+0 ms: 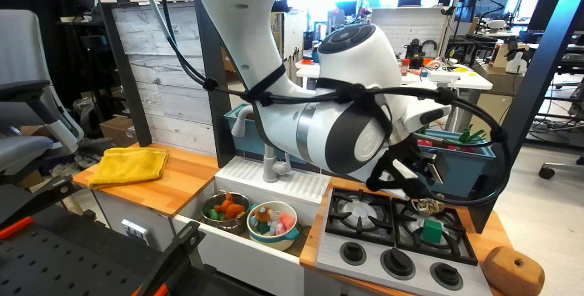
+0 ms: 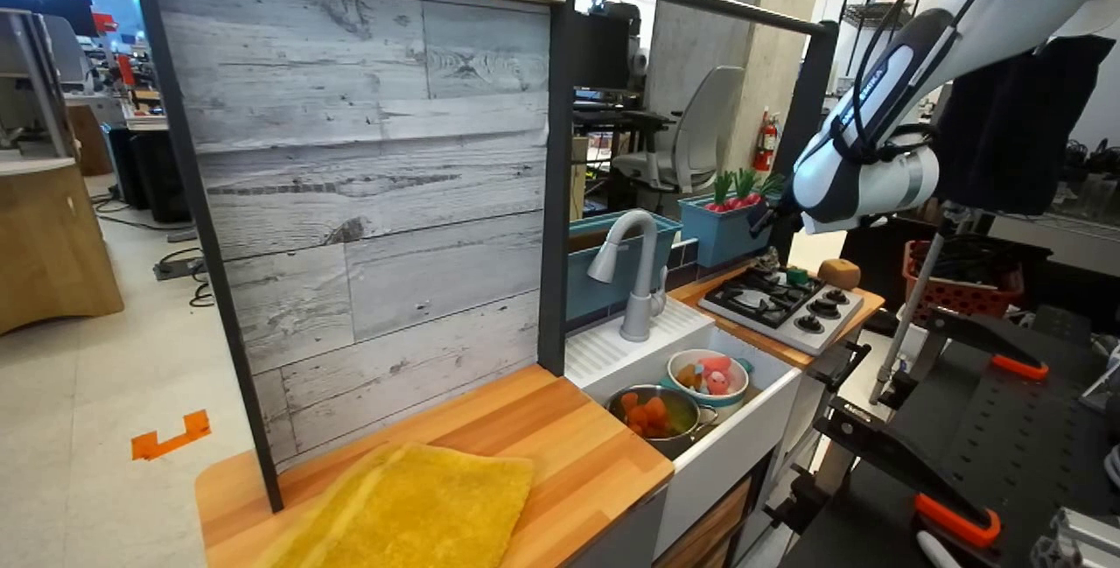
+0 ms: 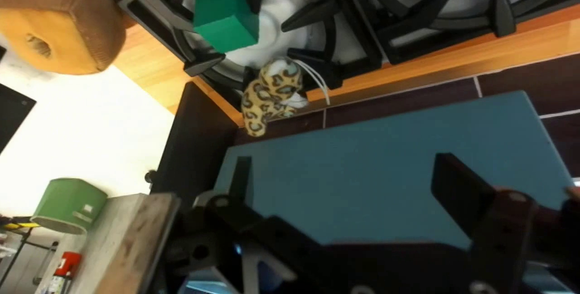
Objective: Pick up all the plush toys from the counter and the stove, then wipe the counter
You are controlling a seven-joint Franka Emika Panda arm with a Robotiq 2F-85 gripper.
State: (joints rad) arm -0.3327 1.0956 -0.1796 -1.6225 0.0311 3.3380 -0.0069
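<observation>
- Along the left and around the stove (image 1: 373,257), wooden worktop (image 1: 189,173): wiping comes last, I judge.
- Stove, right of sink (image 1: 246,259): work zone. Black grates (image 1: 394,223) stick up; come down slow, fingertips clear of the bars.
- Blue planter (image 1: 458,170), far side behind stove: tight spot. Best to come in slightly from the near side.
- Yellow cloth (image 1: 130,166), folded on the worktop's left part: leave for the wipe.
- Hand (image 3: 342,171): about over stove's far side, fingers wide apart, nothing between, not touching the leopard-print plush toy (image 3: 267,97). Probably lining up; toy shows toward the left of the gap, so centre on it before lowering.
- White pot (image 1: 276,241) and steel pot (image 1: 237,228), in sink, soft toys (image 1: 233,210) inside both: likely drop spots.
- Brown cube (image 1: 514,271), right end beside stove: can't tell if plush. Don't knock it.
- Leopard-print toy: far right of stove, at grate edge; on it or just behind, can't tell. Likely squashy: pinch round the body, check it's snug, lift straight up past the bars, then go left.
- Green block (image 3: 224,17), nearer than toy, on right grate. Looks hard; near finger could catch it.
</observation>
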